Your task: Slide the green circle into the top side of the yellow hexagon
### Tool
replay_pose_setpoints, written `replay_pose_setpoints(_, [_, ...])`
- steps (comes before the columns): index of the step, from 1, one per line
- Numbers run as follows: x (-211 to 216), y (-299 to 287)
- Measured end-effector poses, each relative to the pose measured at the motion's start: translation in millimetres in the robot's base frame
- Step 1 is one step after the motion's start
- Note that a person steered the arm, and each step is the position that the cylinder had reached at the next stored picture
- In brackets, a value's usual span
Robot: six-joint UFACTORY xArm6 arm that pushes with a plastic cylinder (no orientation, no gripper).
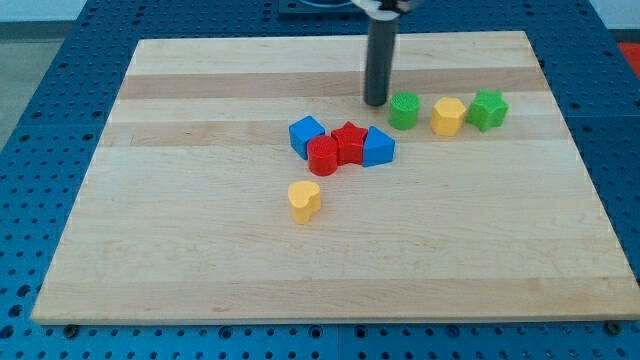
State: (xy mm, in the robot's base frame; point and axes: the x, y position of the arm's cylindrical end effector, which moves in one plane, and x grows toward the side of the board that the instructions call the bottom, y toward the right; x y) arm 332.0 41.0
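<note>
Pale wooden board point(200, 250) with visible grain (smooth, matt); the green circle point(404, 110) and yellow hexagon point(448, 116) look plastic.

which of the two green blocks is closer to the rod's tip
The green circle, just right of my tip. The green star lies farther right, beyond the yellow hexagon.

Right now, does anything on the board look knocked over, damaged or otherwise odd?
Nothing stands out. All blocks sit flat and intact on the board. My tip rests just left of the green circle, with the yellow hexagon to that circle's right.
</note>
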Motion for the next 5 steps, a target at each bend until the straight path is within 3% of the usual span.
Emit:
replay_pose_setpoints(2, [45.9, 25.1])
replay_pose_setpoints(5, [19.1, 49.3])
